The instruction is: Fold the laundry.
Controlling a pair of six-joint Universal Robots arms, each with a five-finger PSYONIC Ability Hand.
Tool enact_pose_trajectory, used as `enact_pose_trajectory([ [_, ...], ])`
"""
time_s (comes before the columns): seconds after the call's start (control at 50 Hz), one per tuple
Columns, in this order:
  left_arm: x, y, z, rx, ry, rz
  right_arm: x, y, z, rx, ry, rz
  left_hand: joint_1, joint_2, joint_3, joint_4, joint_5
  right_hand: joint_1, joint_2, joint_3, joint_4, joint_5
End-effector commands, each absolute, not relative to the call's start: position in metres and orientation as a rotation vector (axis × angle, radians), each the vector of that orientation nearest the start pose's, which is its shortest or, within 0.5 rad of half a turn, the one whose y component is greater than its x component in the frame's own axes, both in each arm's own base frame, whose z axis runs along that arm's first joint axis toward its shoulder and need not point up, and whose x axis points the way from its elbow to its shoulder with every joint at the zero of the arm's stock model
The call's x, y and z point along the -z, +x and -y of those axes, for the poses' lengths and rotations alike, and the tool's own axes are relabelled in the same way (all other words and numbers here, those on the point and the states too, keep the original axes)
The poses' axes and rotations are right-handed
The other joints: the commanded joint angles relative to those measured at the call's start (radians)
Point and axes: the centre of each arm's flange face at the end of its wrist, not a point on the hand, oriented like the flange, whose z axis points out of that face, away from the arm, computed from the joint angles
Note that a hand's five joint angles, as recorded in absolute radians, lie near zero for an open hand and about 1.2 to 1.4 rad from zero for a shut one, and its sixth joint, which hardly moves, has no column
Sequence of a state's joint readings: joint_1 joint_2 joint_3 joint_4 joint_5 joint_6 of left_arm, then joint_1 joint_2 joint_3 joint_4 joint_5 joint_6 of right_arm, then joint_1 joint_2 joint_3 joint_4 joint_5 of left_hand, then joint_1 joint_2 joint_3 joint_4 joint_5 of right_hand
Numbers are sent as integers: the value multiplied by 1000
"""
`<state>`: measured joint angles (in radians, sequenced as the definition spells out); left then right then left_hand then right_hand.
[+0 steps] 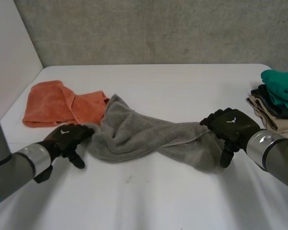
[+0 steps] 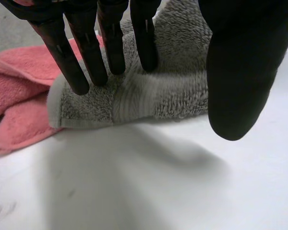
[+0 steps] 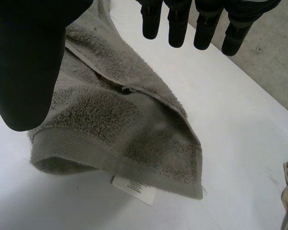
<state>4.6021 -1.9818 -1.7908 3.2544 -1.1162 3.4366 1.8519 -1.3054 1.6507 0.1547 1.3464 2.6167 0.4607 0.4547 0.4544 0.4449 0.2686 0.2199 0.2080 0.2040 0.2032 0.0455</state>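
A crumpled grey towel lies across the middle of the white table. My left hand is at its left end. In the left wrist view the fingers are straight over the towel's corner, with the thumb held apart, so the hand is open. My right hand is at the towel's right end. In the right wrist view its fingers and thumb are spread above that corner, which has a white label; the hand is open and holds nothing.
An orange towel lies bunched at the far left, touching the grey one, and appears beside my left hand's fingers. A stack of folded clothes, teal on top, stands at the right edge. A concrete wall stands behind the table.
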Motion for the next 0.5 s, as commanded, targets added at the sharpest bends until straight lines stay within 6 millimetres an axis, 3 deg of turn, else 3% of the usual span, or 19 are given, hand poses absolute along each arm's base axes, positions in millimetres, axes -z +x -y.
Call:
enact_pose_trajectory([
  [0.02,-129,-220,300,1822,989,-2680,-194,231,250,1602,-1196,-2336,23,29,29,39,40,-45,-33,-29,-29,-45],
  [0.32,-112,-239,327,1837,1079,-2574,-192,223,263,1606,-1160,-2367,269,275,276,285,287,-45,-33,-29,-29,-45],
  [0.34,-112,-240,328,1836,1084,-2568,-192,222,263,1607,-1158,-2368,307,313,314,323,325,-45,-33,-29,-29,-45],
  [0.44,-122,-242,332,1840,1079,-2539,-194,219,269,1624,-1143,-2377,935,941,941,950,952,-45,-33,-29,-29,-45],
  [0.5,-140,-241,331,1880,1050,-2503,-197,219,273,1644,-1140,-2369,936,942,942,951,953,-45,-33,-29,-29,-45],
])
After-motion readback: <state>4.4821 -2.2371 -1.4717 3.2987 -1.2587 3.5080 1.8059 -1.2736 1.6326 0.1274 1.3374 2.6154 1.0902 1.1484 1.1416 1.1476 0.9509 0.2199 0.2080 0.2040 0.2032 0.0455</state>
